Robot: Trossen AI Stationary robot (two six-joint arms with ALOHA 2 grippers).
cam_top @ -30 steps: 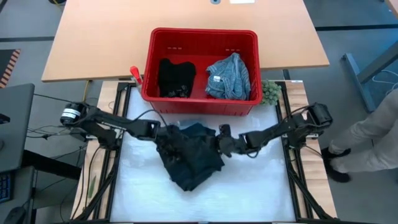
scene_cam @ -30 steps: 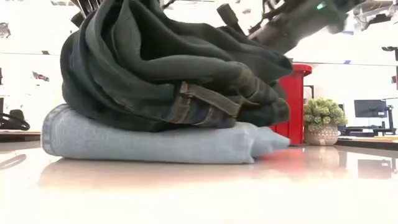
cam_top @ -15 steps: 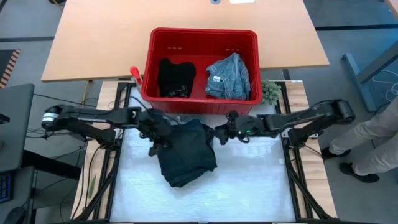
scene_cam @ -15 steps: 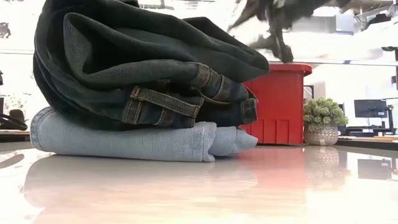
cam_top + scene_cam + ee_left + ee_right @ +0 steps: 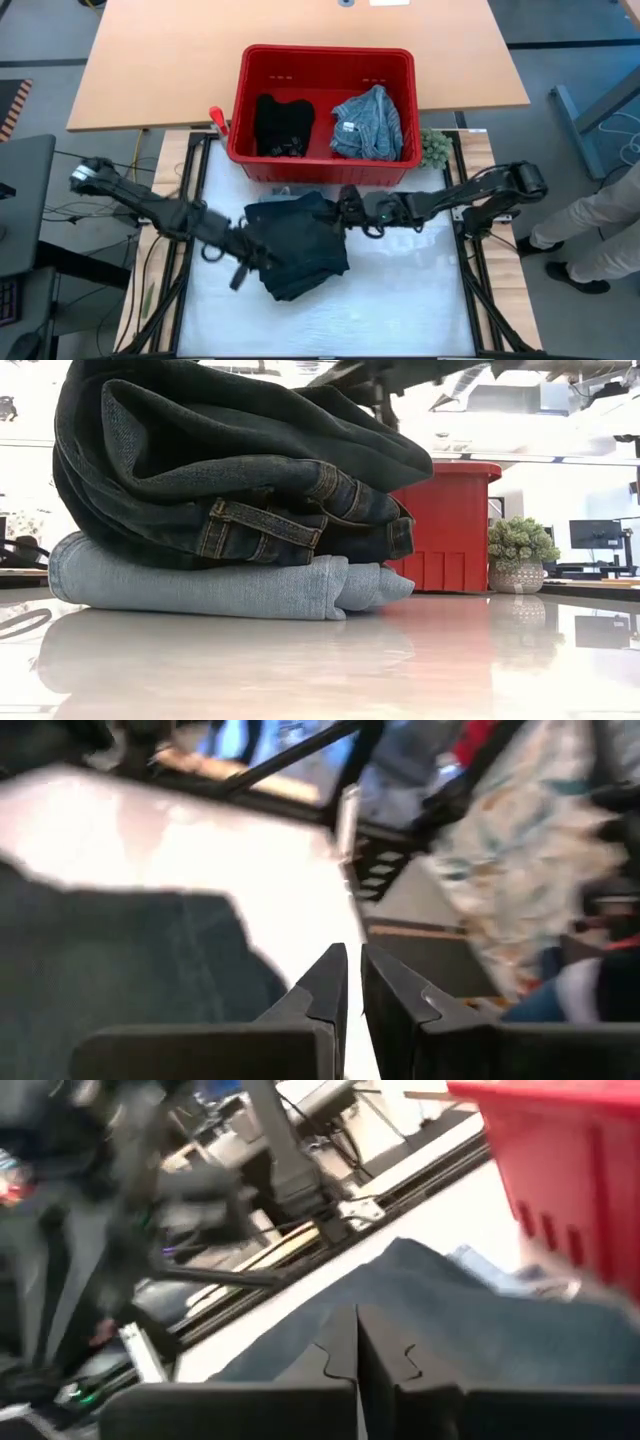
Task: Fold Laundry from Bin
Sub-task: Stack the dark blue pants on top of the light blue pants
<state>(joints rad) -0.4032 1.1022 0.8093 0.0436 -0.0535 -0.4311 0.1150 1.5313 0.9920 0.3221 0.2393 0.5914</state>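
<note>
Light jeans [image 5: 200, 585] mostly hidden — dark jeans [image 5: 230, 470] cropped above.

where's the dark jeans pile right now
In the high view the dark jeans sit mid-table just in front of the red bin; the low view shows them stacked on top of folded light blue jeans.

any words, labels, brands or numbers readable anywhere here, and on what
None can be read.
Grey-blue garment in the red bin: a small pale tag, too small to read.
Dark jeans stacked on the light blue jeans: no visible label or patch text.
Monitor in the room behind: too small to read.
</note>
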